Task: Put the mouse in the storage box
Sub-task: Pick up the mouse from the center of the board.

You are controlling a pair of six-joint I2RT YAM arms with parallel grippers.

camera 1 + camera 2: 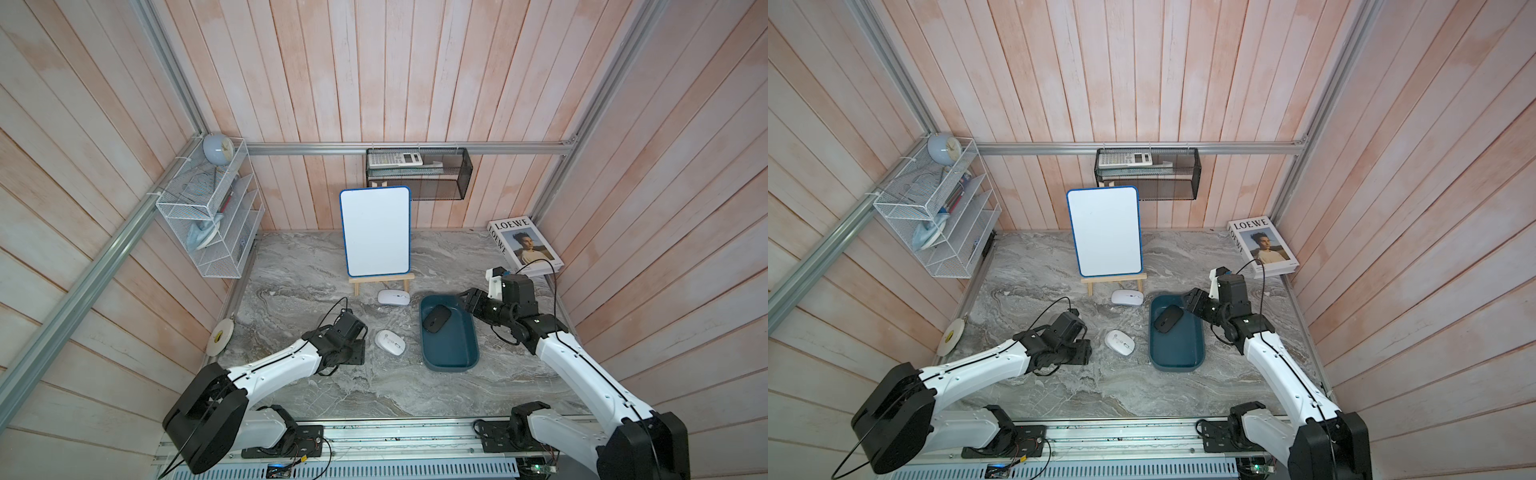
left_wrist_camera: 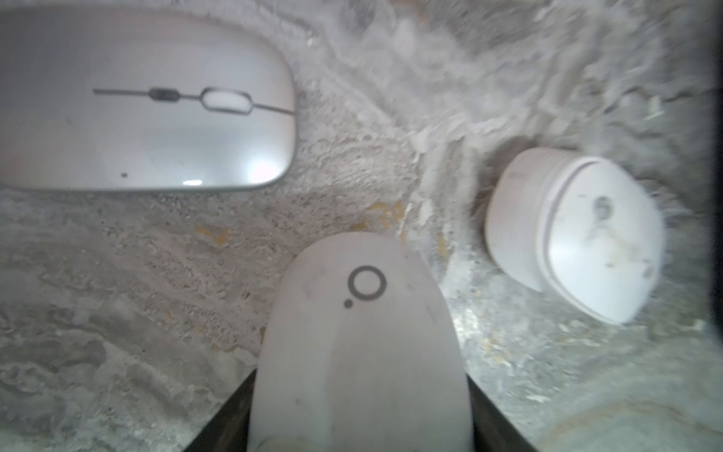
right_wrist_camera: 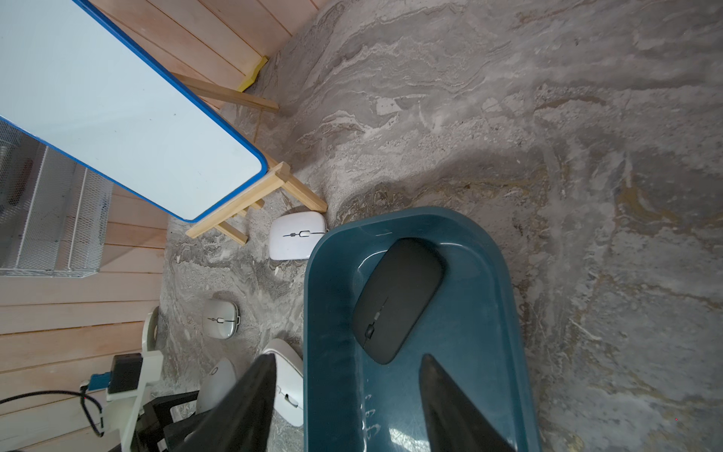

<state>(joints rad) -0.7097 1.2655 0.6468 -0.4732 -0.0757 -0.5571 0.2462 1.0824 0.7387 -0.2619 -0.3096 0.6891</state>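
Note:
The dark teal storage box [image 1: 451, 365] [image 1: 1177, 353] [image 3: 324, 313] lies right of centre with a black mouse [image 1: 436, 318] [image 3: 397, 297] inside its far end. My left gripper [image 2: 360, 391] [image 1: 355, 351] is shut on a white mouse [image 2: 360, 332] [image 3: 215, 377] with a ring mark, low over the table left of the box; both top views hide this mouse. My right gripper [image 3: 348, 360] [image 1: 467, 299] hangs open and empty over the box's far end. Loose white mice: one [image 1: 390, 341] beside the box, one [image 1: 393, 297] by the easel, a silver-edged one [image 2: 144, 101] [image 3: 221, 324].
A whiteboard on a wooden easel [image 1: 375, 230] stands behind the mice. A LOEWE book [image 1: 525, 245] lies flat in the far right corner. A tape roll [image 1: 218, 336] rests against the left wall, under a white wire rack [image 1: 212, 220]. A black mesh basket [image 1: 417, 172] hangs on the back wall.

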